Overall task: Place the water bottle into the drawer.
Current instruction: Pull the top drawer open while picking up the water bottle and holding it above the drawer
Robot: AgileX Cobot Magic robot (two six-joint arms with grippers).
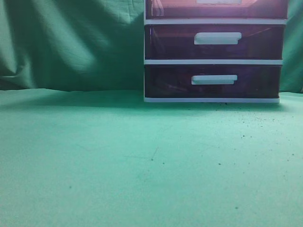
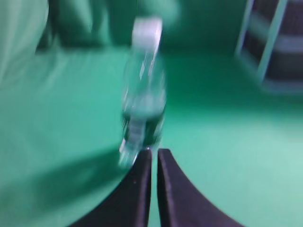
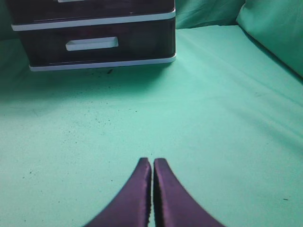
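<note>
The water bottle (image 2: 143,94) is clear with a white cap and stands upright on the green cloth in the blurred left wrist view, just beyond my left gripper (image 2: 155,150), which is shut and empty. The bottle does not show in the exterior view. The drawer (image 1: 218,9), reddish-tinted with a white handle, is the top one of the white-framed cabinet and is cut off by the top edge of the exterior view; it looks closed. My right gripper (image 3: 152,161) is shut and empty over bare cloth, well in front of the cabinet. Neither gripper shows in the exterior view.
Two darker drawers, the middle drawer (image 1: 215,41) and the bottom drawer (image 1: 213,81), sit closed below it; the bottom drawer also shows in the right wrist view (image 3: 94,45). The cabinet shows blurred at the far right of the left wrist view (image 2: 274,42). Green cloth (image 1: 118,156) covers table and backdrop.
</note>
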